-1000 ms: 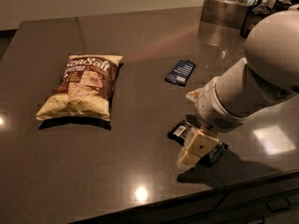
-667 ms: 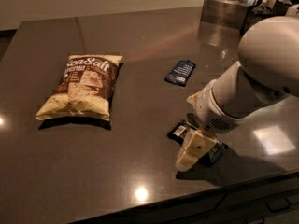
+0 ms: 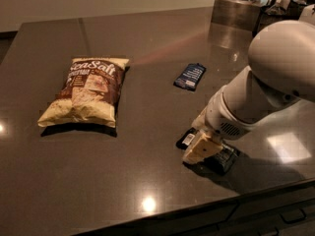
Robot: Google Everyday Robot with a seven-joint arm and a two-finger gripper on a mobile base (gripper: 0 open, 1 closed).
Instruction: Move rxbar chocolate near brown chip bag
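Black rxbar chocolate (image 3: 186, 139) sits at 4 o'clock on the table (image 3: 147, 33), right under your gripper (image 3: 203, 150). Can't tell if it's clamped. Your brown chip bag (image 3: 88, 90) is way over at 9 o'clock.

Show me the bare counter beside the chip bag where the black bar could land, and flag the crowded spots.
Widest free patch: dark countertop between the puffy brown-and-cream chip bag and the short dark blue bar wrapper. Also bare: the strip between bag and the counter's near edge. Crowded: front right, where the gripper sits over the slim black bar wrapper.
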